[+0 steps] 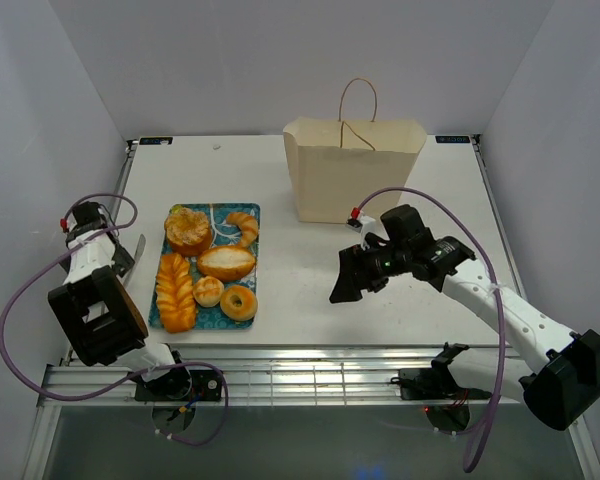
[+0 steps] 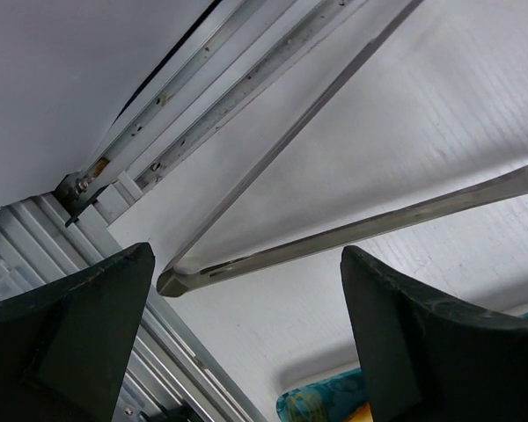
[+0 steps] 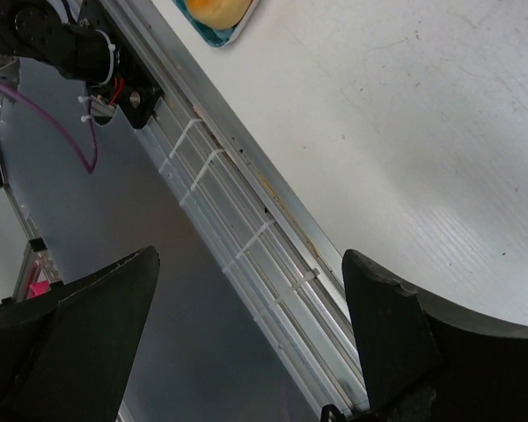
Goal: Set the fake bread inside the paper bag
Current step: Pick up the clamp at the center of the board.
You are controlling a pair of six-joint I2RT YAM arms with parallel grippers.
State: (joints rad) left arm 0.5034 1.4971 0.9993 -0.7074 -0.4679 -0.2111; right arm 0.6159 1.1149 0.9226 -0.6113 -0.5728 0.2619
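Note:
Six glossy golden pastries lie on a teal floral tray (image 1: 253, 215): round pastry (image 1: 187, 228), croissant (image 1: 245, 228), oval roll (image 1: 226, 263), braided loaf (image 1: 176, 290), small bun (image 1: 208, 291), ring bagel (image 1: 239, 302). The tan paper bag (image 1: 352, 175) stands upright and open at the back centre. My left gripper (image 1: 130, 258) is open and empty just left of the tray; its wrist view (image 2: 246, 253) shows a tray corner (image 2: 321, 406). My right gripper (image 1: 352, 283) is open and empty, right of the tray and in front of the bag. Its wrist view (image 3: 251, 257) shows the bagel (image 3: 216, 9) at the top edge.
A metal rail frame (image 1: 310, 375) runs along the table's near edge, below the right gripper in its wrist view (image 3: 273, 255). White walls enclose the table on the left, back and right. The left arm's purple cable (image 1: 20, 300) loops at the left.

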